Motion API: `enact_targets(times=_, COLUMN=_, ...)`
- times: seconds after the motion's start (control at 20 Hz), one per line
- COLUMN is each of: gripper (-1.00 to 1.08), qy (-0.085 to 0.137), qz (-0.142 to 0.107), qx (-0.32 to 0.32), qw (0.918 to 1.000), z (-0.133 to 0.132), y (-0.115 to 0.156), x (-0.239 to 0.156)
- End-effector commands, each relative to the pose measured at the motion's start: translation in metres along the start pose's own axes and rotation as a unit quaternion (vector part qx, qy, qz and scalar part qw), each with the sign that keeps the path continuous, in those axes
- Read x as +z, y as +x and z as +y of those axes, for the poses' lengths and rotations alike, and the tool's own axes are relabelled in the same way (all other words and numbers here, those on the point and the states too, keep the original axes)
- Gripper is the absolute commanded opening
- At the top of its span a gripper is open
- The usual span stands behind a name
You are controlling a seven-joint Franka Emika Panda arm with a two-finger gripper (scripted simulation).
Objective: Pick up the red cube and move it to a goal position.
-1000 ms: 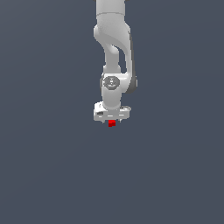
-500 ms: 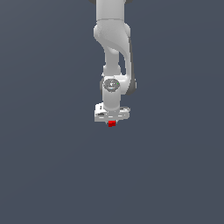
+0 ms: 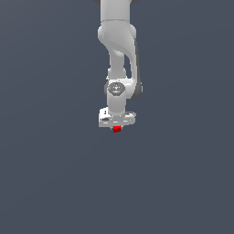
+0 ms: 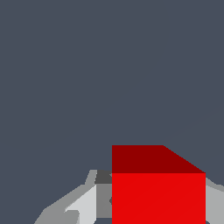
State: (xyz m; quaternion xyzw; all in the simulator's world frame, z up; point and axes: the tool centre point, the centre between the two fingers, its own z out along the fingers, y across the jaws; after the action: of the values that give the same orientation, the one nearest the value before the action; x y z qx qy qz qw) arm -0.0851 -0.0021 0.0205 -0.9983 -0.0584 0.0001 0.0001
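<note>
My white two-finger gripper (image 3: 117, 126) is clamped on the tiny bright red cube (image 3: 117, 129), which peeks out at six o'clock below my palm. In the wrist view the cube (image 4: 158, 197) looks rigid, smooth, probably light; flat opposite faces suit my grip.

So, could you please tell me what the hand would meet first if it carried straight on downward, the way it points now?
Nothing that shows: below the hand and the cube it grips there is only plain grey in both views. Depth is unclear, so a surface may lie close underneath.
</note>
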Motion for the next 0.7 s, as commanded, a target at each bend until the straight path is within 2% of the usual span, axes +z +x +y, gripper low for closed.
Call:
enact_targets(times=0.0, gripper=-1.00, qy=0.000, qz=0.000, qx=0.000, qw=1.0000, z=0.000, y=0.001, x=-0.001)
enact_targets(times=0.3, gripper=-1.00, qy=0.000, qz=0.000, qx=0.000, qw=1.0000, z=0.003, y=0.008, x=-0.015)
enact_targets(times=0.65, gripper=-1.00, qy=0.000, qz=0.000, qx=0.000, qw=1.0000, z=0.012, y=0.027, x=-0.051)
